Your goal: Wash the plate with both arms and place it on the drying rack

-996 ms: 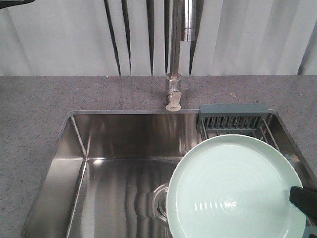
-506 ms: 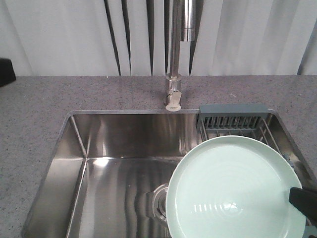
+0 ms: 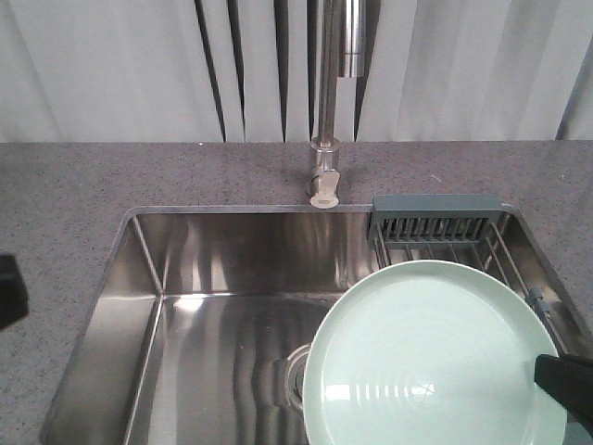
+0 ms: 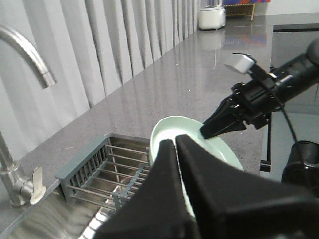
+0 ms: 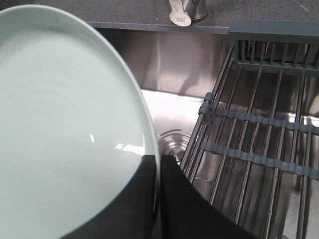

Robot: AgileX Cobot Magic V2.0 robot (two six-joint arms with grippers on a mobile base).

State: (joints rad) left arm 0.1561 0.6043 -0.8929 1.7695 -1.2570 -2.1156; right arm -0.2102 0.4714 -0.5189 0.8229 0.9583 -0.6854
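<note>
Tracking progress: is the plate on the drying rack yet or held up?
Held up: the right gripper pinches the plate by its rim, raised above the drying rack.

Matte black, wedge-shaped fingers mark the left gripper (image 4: 174,142). The right gripper (image 4: 204,133) tapers to black points under a silver-grey block (image 4: 240,63), and a thin black cable (image 4: 288,124) hangs from its black, cylindrical arm (image 4: 299,69).

Count: 1 plate (image 3: 431,357), 1 rack (image 3: 463,252) with 1 caddy (image 3: 435,222) and 2 cross bars (image 5: 259,122) showing. 1 sink (image 3: 213,306), 1 drain (image 3: 296,380), 1 faucet (image 3: 326,120), 1 counter (image 3: 74,185), 1 white appliance (image 4: 212,15). Grippers: 2, left gripper (image 4: 175,143) and right gripper (image 4: 205,132).
</note>
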